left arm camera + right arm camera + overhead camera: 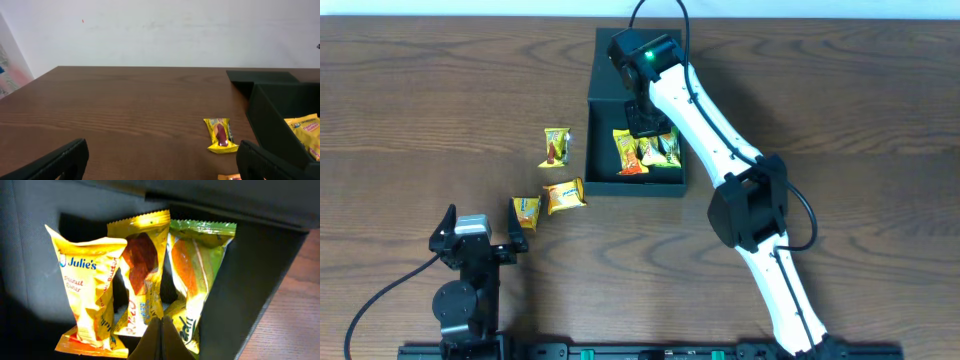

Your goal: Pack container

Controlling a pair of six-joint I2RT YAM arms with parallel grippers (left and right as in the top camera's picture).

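The dark teal-green container (608,118) stands at the table's middle back, its flap lid open to the far side. Three snack packets lie in its near right corner: a yellow Julie's packet (90,295), a yellow and red one (141,275) and a green one (195,275). My right gripper (645,120) hangs inside the box just behind them. Its fingers (161,340) are shut with nothing between them. My left gripper (480,228) is open and empty near the front left. The container's wall (272,122) shows at the right of the left wrist view.
Three snack packets lie on the table left of the container: a yellow one (556,146), also in the left wrist view (220,134), an orange one (564,195) and a yellow one (526,212) close to the left gripper. A white wall stands behind the table.
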